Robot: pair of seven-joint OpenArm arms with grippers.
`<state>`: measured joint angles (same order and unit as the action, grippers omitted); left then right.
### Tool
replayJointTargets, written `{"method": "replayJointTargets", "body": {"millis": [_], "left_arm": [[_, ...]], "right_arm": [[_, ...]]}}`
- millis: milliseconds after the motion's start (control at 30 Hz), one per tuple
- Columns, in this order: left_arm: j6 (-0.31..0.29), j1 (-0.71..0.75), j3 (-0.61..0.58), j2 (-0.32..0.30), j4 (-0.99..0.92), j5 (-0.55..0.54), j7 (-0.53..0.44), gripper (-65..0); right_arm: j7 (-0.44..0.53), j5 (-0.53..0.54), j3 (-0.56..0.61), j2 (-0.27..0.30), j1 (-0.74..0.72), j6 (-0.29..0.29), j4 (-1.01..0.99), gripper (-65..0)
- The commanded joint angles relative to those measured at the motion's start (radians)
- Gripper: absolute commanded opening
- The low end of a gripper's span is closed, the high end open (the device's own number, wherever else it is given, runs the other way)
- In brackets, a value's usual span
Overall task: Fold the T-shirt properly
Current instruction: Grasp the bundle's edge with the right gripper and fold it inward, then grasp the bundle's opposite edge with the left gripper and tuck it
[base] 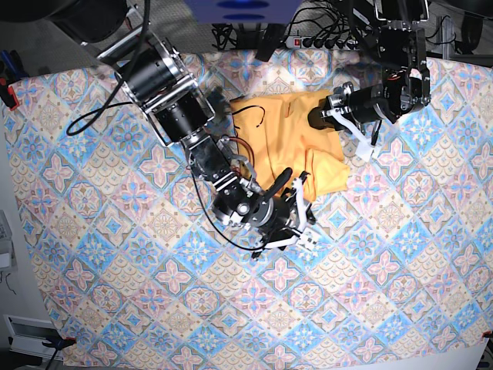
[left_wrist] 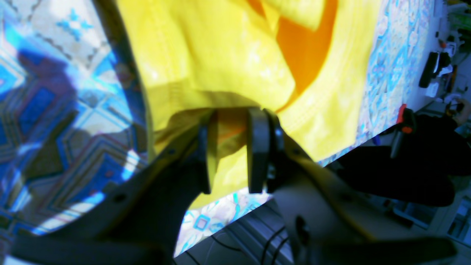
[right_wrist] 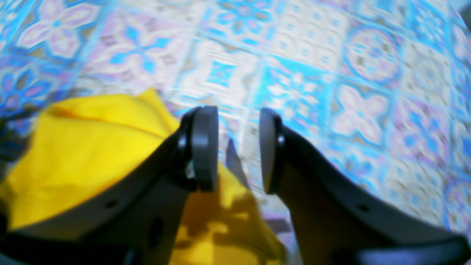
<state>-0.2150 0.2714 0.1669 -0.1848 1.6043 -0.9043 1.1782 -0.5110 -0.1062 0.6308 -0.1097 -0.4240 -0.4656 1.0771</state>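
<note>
You are working with the shirt (base: 289, 146) bunched in the upper middle of the base view, lying on the patterned cloth (base: 154, 308) that covers the counter. Your left claw (left_wrist: 230, 147) is gripping a fold of the shirt's edge, yellow fabric showing between its pads at the centre of the left wrist view. Your right claw (right_wrist: 239, 147) is standing released, its pads apart with only cloth showing between them, hovering at the shirt's lower corner. To fold well, I would judge you need a second hold: be bringing the right claw onto that near corner, pinching a single layer, then be lifting both together so the fabric spreads flat rather than dragging into a heap.
</note>
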Motion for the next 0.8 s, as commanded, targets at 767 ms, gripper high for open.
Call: {"method": "replayJointTargets", "body": {"millis": [767], "left_arm": [[-0.005, 0.01, 0.082, -0.014, 0.133, -0.019, 0.004, -51.7]], "right_arm": [[-0.054, 0.009, -0.006, 0.153, 0.343, 0.003, 0.426, -46.8]]}}
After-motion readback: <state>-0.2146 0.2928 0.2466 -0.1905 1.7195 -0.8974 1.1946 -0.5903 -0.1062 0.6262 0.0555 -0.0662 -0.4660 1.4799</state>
